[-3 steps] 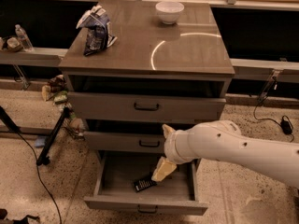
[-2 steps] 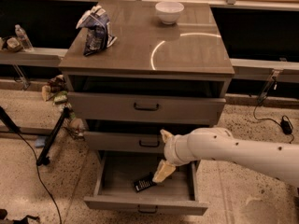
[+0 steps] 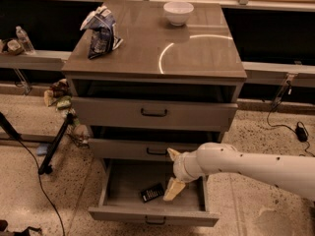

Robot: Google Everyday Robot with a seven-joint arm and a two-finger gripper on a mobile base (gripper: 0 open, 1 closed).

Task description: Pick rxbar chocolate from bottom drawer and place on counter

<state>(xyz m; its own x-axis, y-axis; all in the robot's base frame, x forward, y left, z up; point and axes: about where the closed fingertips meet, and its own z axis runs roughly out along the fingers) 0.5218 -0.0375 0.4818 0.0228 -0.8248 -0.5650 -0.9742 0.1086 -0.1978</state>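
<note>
Bottom drawer point(image 3: 124, 182), gripper point(image 3: 172, 185) inside — nearer rxbar chocolate point(image 3: 152, 192)

One high camera fronts the cabinet point(image 3: 197, 116) fairly close, looking down across the table point(image 3: 202, 58) into the open bottom drawer point(image 3: 125, 183), where the hand point(image 3: 173, 181) hangs.

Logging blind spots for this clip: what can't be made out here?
Camera view only.
- rxbar chocolate: lettering too small to read.
- bottom drawer: right floor hidden behind the gripper, which hangs over it just right of the bar.
- upper drawers: interiors lost in shadow.
- arm: cut off by the right edge.
</note>
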